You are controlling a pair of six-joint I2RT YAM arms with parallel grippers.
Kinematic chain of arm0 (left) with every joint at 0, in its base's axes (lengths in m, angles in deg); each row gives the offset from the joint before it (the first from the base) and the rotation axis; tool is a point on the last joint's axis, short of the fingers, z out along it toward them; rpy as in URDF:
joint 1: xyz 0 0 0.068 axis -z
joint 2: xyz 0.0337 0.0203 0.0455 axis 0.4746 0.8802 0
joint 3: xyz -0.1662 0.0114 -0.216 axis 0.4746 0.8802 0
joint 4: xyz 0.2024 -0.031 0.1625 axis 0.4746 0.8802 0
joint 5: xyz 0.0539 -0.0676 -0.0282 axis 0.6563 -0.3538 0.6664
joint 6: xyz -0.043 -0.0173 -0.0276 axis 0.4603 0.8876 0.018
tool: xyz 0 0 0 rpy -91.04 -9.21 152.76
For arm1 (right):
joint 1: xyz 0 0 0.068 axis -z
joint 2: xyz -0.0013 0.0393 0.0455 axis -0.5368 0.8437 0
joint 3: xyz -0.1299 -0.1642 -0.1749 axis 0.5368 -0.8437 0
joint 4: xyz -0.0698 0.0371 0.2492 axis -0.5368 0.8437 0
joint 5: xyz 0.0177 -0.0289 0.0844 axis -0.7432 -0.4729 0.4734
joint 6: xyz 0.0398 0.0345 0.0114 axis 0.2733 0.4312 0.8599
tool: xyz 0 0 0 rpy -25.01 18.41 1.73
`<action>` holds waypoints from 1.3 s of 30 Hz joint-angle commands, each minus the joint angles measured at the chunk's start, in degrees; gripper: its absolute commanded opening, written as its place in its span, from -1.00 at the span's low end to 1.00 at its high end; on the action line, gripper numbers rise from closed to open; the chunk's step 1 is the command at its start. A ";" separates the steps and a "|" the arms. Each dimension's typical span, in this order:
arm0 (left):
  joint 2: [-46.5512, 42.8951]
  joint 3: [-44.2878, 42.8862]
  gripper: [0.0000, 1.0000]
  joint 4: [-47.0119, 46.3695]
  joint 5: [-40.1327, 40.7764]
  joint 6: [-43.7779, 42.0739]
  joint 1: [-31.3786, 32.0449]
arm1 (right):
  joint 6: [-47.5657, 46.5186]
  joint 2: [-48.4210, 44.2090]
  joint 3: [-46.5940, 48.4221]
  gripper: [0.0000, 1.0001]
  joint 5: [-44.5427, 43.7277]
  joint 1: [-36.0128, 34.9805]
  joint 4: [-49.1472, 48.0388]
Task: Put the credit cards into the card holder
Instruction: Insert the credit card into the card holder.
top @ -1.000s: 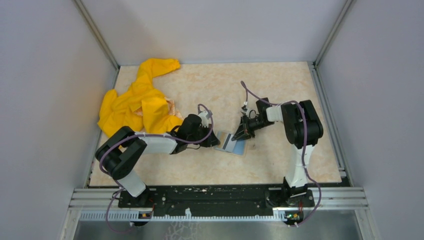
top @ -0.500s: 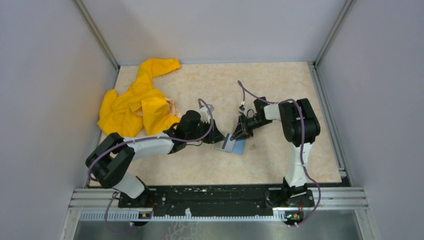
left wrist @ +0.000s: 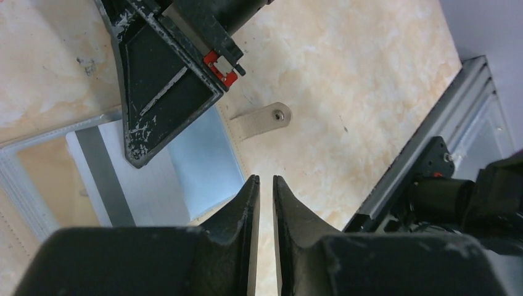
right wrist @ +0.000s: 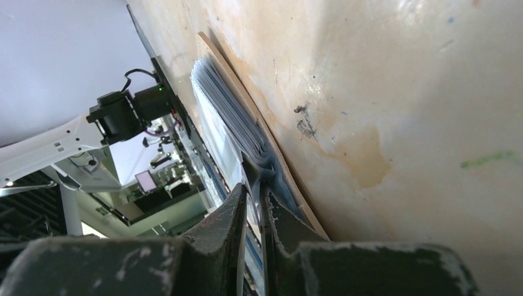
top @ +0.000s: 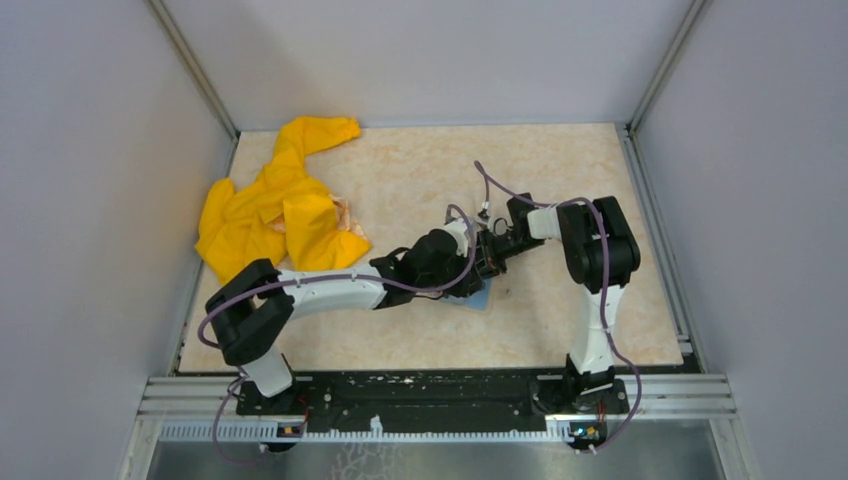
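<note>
The card holder [left wrist: 206, 163] lies open on the table, blue pockets up, its tan snap strap [left wrist: 262, 120] pointing away. A pale credit card [left wrist: 105, 185] with a grey stripe rests in it. My right gripper [right wrist: 253, 188] pinches a thin shiny sheet at the holder's [right wrist: 245, 106] pocket edge, apparently the pocket's plastic. In the left wrist view its tip [left wrist: 139, 161] sits on the card. My left gripper [left wrist: 265, 179] hovers over the holder's near corner, jaws a narrow slit apart and empty. From above, the left gripper [top: 468, 274] covers most of the holder [top: 480, 299], meeting the right gripper [top: 487, 257].
A crumpled yellow cloth [top: 270, 215] lies at the back left of the table. Grey walls close in three sides. The black base rail [left wrist: 425, 179] runs along the near edge. Both arms crowd the same spot mid-table.
My left arm has swung right, from beside the card holder to over it, now hiding most of it from above. The right gripper has stayed at the holder's far edge.
</note>
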 commanded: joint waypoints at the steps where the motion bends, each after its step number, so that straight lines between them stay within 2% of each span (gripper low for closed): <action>1: 3.47 -5.78 -0.62 8.04 10.07 -3.01 3.02 | -1.98 0.72 1.67 -0.78 -4.12 -0.70 0.06; 8: 6.28 -8.76 -0.62 9.49 12.11 -5.18 4.64 | -2.35 1.15 1.77 -0.78 -4.24 -0.64 0.39; 22: 8.42 -8.12 -0.61 7.30 12.86 -5.13 4.87 | -3.35 1.73 2.03 -0.78 -4.94 -0.66 1.17; 39: 14.98 -14.16 -0.58 11.87 16.20 -4.26 5.22 | -3.80 2.18 2.31 -0.78 -5.06 -0.62 1.82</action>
